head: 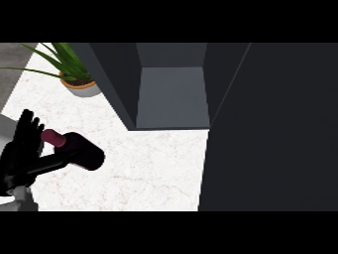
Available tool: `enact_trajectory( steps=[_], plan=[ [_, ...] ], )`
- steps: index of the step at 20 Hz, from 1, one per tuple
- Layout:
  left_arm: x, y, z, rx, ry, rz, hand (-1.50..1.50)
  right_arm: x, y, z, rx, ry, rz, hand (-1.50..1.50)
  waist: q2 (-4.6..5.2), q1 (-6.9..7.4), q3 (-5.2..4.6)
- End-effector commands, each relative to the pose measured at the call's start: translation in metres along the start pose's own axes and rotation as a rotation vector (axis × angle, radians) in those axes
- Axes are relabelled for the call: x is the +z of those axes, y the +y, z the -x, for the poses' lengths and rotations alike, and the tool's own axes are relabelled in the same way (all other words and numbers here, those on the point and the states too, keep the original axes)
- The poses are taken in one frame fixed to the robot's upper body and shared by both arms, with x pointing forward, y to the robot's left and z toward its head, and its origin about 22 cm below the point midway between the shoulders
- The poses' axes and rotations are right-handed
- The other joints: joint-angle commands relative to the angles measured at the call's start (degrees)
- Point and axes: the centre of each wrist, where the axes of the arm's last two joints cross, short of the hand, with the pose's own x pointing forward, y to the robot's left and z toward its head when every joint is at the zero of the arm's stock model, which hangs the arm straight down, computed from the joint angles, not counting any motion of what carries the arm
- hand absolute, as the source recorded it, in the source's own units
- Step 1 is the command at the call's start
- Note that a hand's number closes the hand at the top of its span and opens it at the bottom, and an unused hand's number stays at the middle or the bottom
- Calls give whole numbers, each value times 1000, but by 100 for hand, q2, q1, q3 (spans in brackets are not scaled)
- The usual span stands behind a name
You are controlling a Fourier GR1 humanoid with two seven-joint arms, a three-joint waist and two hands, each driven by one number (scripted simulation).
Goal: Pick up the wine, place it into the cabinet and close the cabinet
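Observation:
The wine bottle (82,150) is dark maroon with a lighter neck (53,137) and stands upright at the left, on the white marble counter (157,163). My left hand (21,154) is open beside it, thumb across its body and fingers standing behind the neck. The cabinet (173,94) is at the top centre, open, with its grey inside showing nothing in it. Its dark door (281,129) is swung open and fills the right side of the view. The bottle is to the lower left of the cabinet opening, apart from it. My right hand does not show.
A potted green plant (73,74) stands at the back left of the counter, just left of the cabinet's side wall. The counter's left edge runs close by my left forearm (18,201).

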Motion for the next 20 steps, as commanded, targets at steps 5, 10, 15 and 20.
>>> enact_trajectory(
  steps=[5, 10, 15, 20],
  plan=[
    [-4, -14, 32, 23, 31, 56, -150, 39, -2, -48, -10, -92, -12, -150, -2, 5, 4],
    [9, -7, 68, 45, 45, 54, -150, 40, -1, -52, -29, -112, -10, -150, -9, -1, 2],
    [11, -5, 94, 29, 42, 69, -150, 34, -5, -50, -19, -76, -17, -150, 8, 35, 2],
    [7, -32, 101, 100, 45, 41, -150, 39, -2, -51, -15, -91, -8, -150, -4, -22, 1]
  ],
)
